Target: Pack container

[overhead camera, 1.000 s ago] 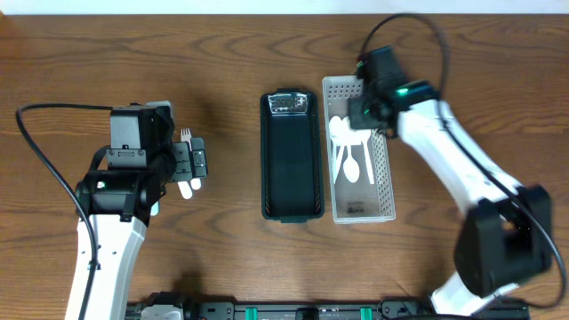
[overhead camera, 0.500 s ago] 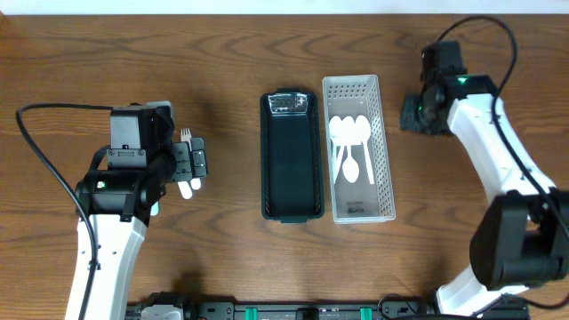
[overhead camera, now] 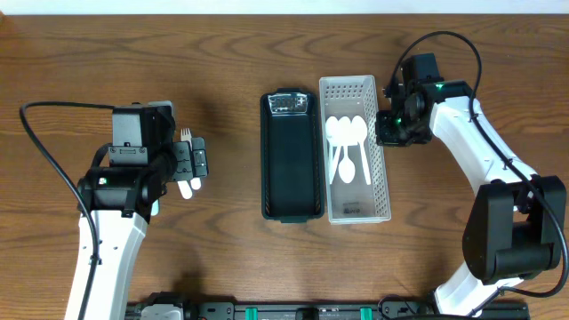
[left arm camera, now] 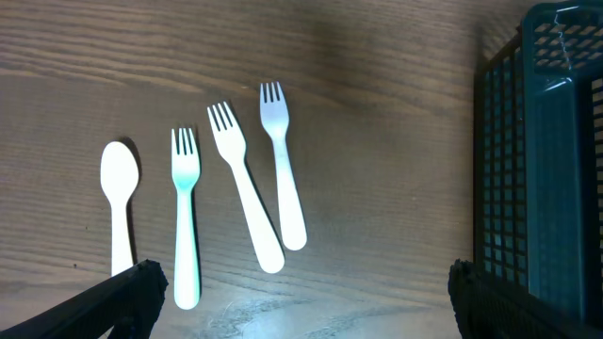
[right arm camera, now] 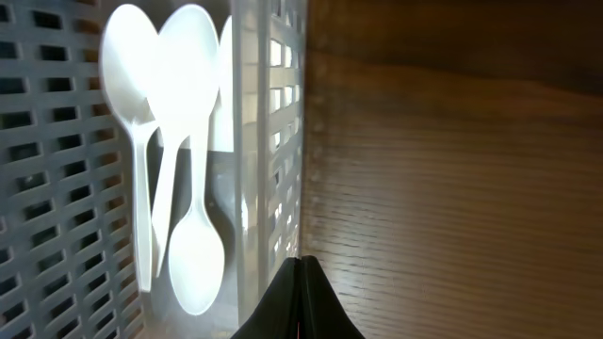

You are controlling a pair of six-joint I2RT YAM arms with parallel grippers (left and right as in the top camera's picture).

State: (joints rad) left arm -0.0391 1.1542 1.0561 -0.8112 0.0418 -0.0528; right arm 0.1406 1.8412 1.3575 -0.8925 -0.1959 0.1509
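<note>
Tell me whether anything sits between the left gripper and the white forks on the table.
Nothing visible does. The left gripper hangs open over the forks, which lie uncovered beside a spoon; the dark basket stands off to one side.

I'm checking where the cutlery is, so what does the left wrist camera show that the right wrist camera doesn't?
Left wrist only: two white forks, one mint-green fork and one white spoon lying on the table, the wall of the black basket, and the left gripper open. Right wrist only: the white basket holding spoons, with the shut right gripper just outside its wall. Both: the wooden table.
</note>
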